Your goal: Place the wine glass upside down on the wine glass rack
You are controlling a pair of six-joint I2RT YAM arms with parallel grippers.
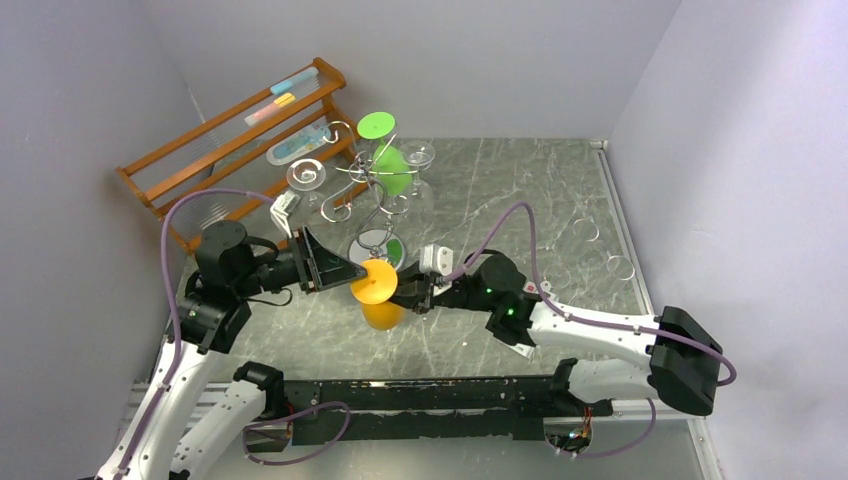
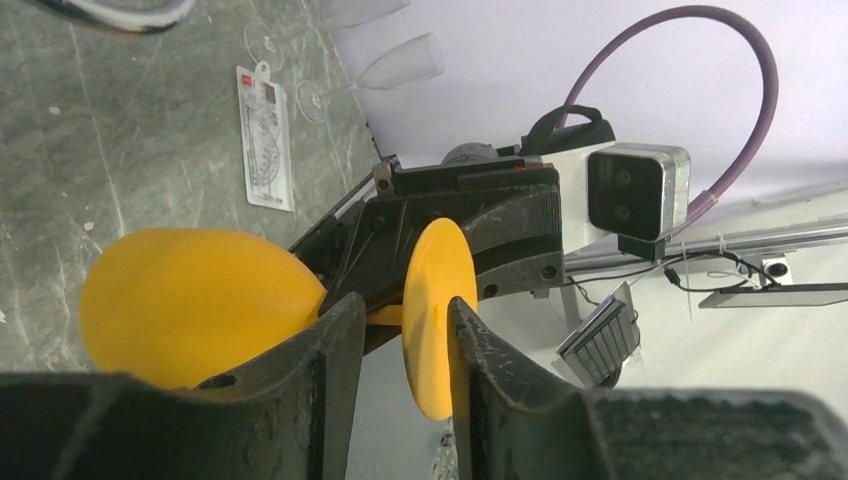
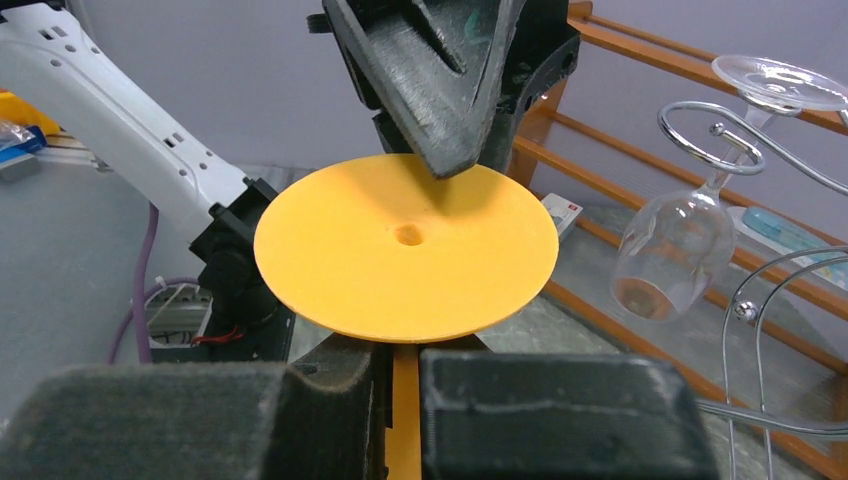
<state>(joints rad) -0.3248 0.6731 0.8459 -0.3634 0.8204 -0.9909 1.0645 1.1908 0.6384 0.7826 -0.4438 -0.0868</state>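
The wine glass [image 1: 378, 297] – orange and opaque – is held by its stem between the closed fingers of the right gripper [image 1: 415, 293]. In the right wrist view the stem is seen pinched between the two pads, and the round foot [image 3: 405, 255] is spread just above and ahead of the fingertips. From above, the foot is seen uppermost and the bowl below it.

The left gripper [image 1: 352, 270] is brought in from the opposite side, tip to tip with the right one. Its jaws are set partly apart around the foot: in the left wrist view one finger [image 2: 470, 350] is laid against the disc's outer face, while a gap, with the stem showing in it, is left before the other finger [image 2: 335, 345]. The bowl [image 2: 190, 300] lies outside that second finger. No firm clamp is shown.

The wine glass rack [image 1: 372, 190] is found just beyond the fingertips of both grippers – its shiny base nearest them, its curled arms further off. The orange glass is not hung on any hook. On the rack a green glass [image 1: 392, 170] and clear glasses [image 1: 306, 175] are hung. A wooden shelf rack [image 1: 230, 140] stands further beyond the left gripper.
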